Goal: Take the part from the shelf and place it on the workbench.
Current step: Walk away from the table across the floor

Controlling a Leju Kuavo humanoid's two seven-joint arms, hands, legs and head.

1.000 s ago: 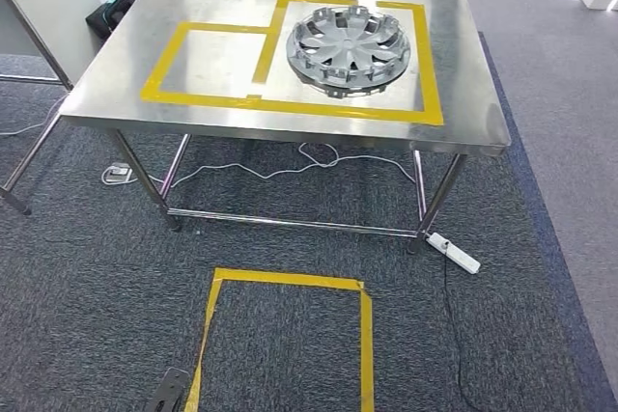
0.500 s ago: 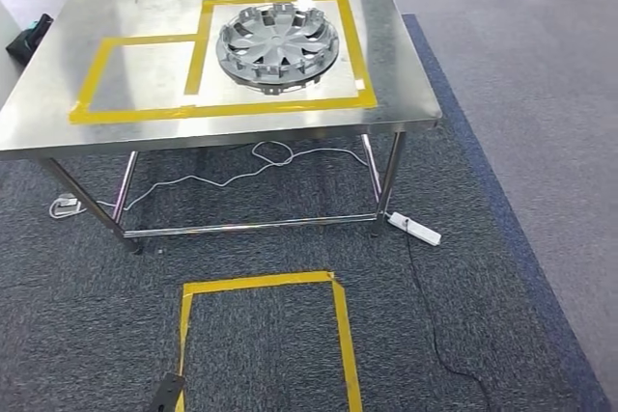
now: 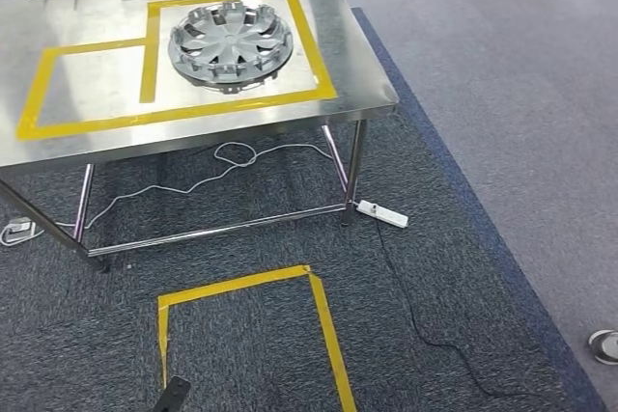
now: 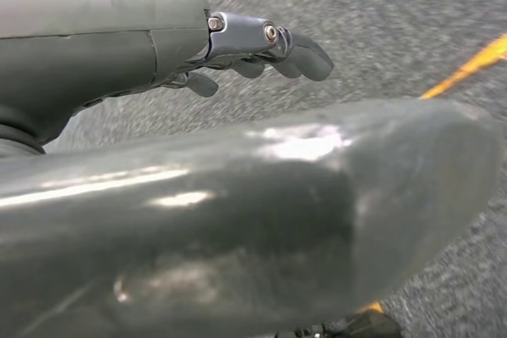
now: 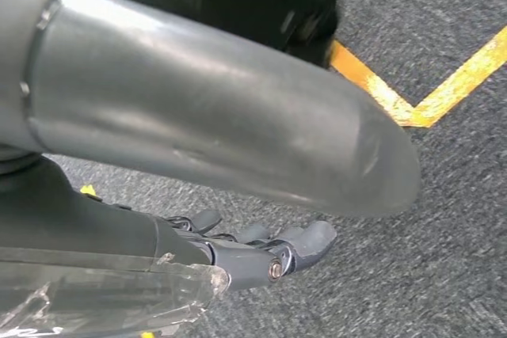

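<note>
Across the three head views the whole scene slides leftward and tilts, so the robot's camera is turning to its right; nothing on the table itself has shifted. The round silver plastic wheel cover (image 3: 230,45) lies flat inside the right-hand yellow tape rectangle (image 3: 313,55) on the stainless steel workbench (image 3: 357,65), exactly where it lay a second ago relative to that tape. More of the lighter grey floor and the blue carpet border now shows to the right, along with a white power strip (image 3: 381,213) beside the table leg and the yellow tape square on the dark carpet (image 3: 321,311).

Both arms hang down over the carpet. The left hand (image 4: 263,49) holds nothing, its dark fingers loosely extended and slightly apart. The right hand (image 5: 263,247) likewise carries nothing, fingers lying loosely forward.

With a part already resting on the workbench and both hands empty, this placement looks finished. The turn away probably means the robot is heading back towards the shelf, which is not visible from here.
</note>
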